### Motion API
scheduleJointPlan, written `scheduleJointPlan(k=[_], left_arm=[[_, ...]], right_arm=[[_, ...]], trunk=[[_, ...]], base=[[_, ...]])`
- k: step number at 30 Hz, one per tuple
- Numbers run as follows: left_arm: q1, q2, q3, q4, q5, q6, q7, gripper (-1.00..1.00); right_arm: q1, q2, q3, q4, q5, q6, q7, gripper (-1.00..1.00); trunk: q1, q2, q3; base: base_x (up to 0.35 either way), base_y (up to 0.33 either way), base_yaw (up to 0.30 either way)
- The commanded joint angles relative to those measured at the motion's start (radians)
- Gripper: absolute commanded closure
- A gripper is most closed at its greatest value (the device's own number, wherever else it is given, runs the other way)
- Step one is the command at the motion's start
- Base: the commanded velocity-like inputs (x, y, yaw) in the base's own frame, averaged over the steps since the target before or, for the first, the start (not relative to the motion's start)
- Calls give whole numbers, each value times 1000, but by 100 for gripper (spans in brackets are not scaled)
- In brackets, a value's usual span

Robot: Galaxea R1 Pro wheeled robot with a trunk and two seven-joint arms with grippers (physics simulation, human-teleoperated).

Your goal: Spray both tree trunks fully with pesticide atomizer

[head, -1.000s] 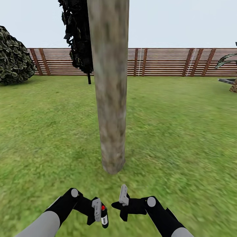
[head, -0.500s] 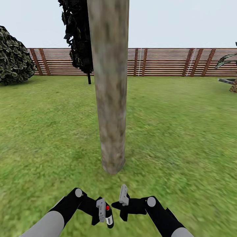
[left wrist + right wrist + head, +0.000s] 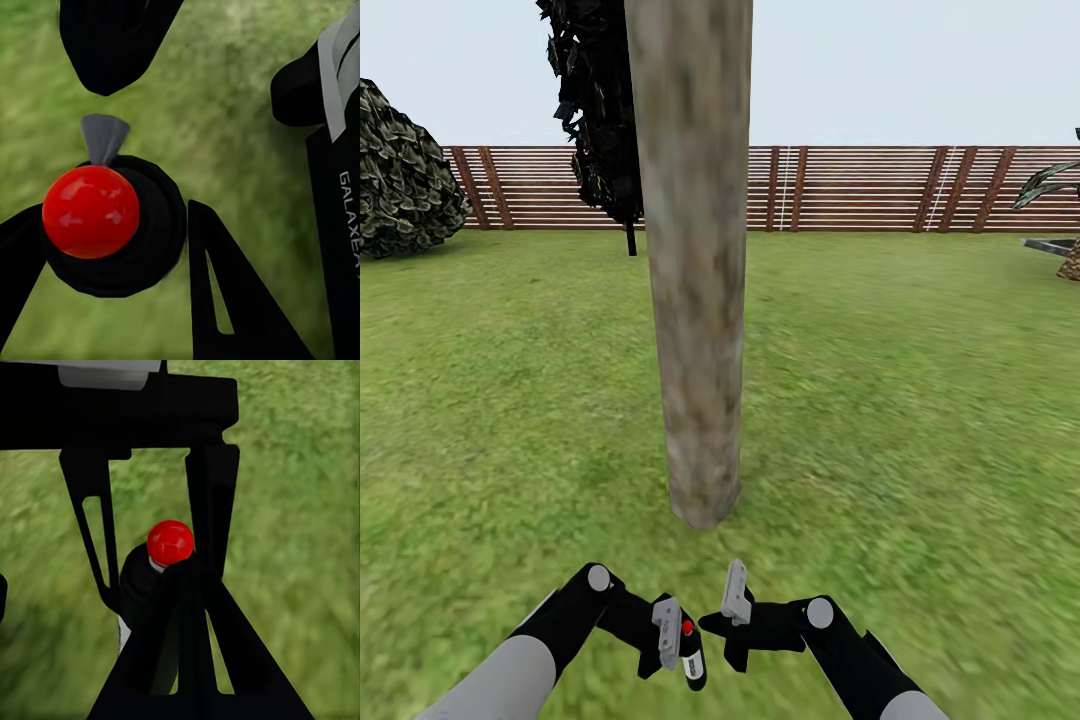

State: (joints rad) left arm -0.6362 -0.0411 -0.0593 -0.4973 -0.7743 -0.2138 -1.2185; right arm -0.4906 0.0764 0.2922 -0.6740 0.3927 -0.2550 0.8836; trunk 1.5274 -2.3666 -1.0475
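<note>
The atomizer [image 3: 691,655] sits low in the head view, clamped between the fingers of the left gripper [image 3: 680,650], its red spot facing up and a pale label showing on its dark body. In the left wrist view the atomizer [image 3: 112,225] shows from above as a dark round body topped by a red ball, with a small grey nozzle beside it and a black finger [image 3: 225,300] pressed against each side. The right gripper [image 3: 732,625] hangs just beside the left one, nearly touching it; its fingers hold nothing, but whether they are parted or closed cannot be told. The right wrist view looks past its own black fingers [image 3: 202,645] at the atomizer [image 3: 161,562] held in the left gripper's frame, over grass.

Straight ahead stands the trunk [image 3: 695,300], a thick mottled grey-brown column rising out of the picture, its base on the lawn [image 3: 910,400] near both grippers. Nothing lies between them and the bark. Behind the trunk, partly hidden by it, hangs a dark shrub [image 3: 598,110] on a thin stem. A rounder bush [image 3: 405,175] stands far left. A slatted brown fence [image 3: 860,190] closes the lawn behind, and palm fronds [image 3: 1050,185] reach in at the far right.
</note>
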Motion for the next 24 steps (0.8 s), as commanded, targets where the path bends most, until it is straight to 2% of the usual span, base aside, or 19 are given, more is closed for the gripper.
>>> scheduleJointPlan(k=[1, 11, 17, 24], left_arm=[[0, 0, 1, -1, -6, -10, -1, 100], [0, -2, 3, -1, -4, -12, -2, 100], [0, -2, 2, -1, 32, -16, -2, 100], [0, -2, 2, -1, 36, -17, -4, 100]], right_arm=[[0, 0, -1, -1, 9, -6, 0, 100], [0, 0, -1, -1, 9, -6, 0, 100], [0, 0, -1, -1, 9, -6, 0, 100], [0, 0, -2, -2, 9, -6, 0, 100]], trunk=[[0, 0, -1], [0, 0, -1], [0, 0, -1], [0, 0, -1]], base=[[0, 0, 0], [0, 0, 0], [0, 0, 0], [0, 0, 0]])
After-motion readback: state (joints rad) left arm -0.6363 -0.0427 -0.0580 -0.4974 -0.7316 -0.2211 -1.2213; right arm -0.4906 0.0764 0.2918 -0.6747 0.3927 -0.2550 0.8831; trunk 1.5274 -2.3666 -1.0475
